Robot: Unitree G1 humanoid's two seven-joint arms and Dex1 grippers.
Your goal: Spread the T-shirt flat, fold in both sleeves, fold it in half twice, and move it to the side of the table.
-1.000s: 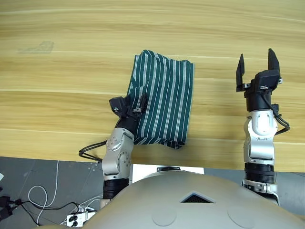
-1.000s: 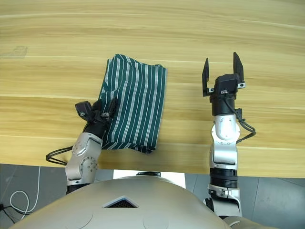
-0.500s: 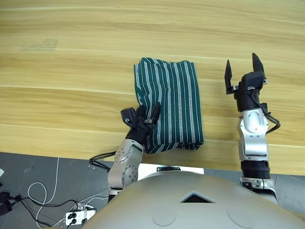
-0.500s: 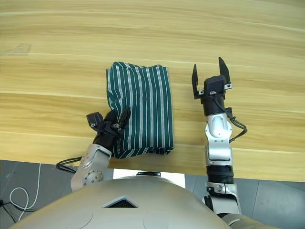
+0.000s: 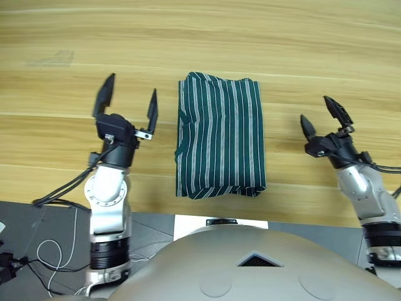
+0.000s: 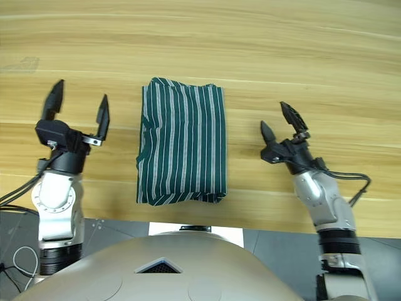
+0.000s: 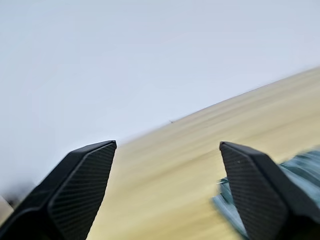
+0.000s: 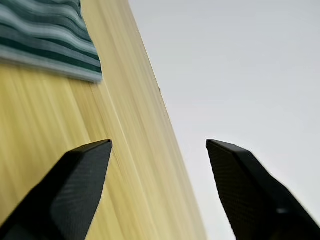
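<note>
The wooden counter [image 5: 200, 37] carries one thing, the T-shirt [image 5: 219, 135]. It lies folded into a narrow green packet with white stripes running away from the robot, and its near end sits close to the counter's near edge, about midway between the two arms. A second ago the packet lay slanted with its far end leaning to the right. Half a second ago it had already been squared up, and it has kept that place since.

The left pincer [image 5: 133, 83] has changed most. Half a second ago it pressed on the shirt's near left corner. It has since lifted off and swung out to the left, where it stands upright over bare wood. Its two black fingers are spread wide with nothing between them, and it is clear of the cloth. From the left wrist, the shirt's edge [image 7: 300, 167] shows as a blur beyond one finger.

The right pincer [image 5: 314, 108] stood upright just right of the shirt's far half earlier. It has come down lower and turned, well apart from the cloth. It now tilts so that its fingertips point up and to the left, and its fingers are parted wide and empty. From the right wrist, a corner of the striped cloth [image 8: 45, 35] lies on the wood ahead.

A faint greyish patch [image 5: 50, 59] marks the counter's far left, too dim to read.

Cables [image 5: 44, 254] trail over the grey floor [image 5: 25, 226] below the near edge.
</note>
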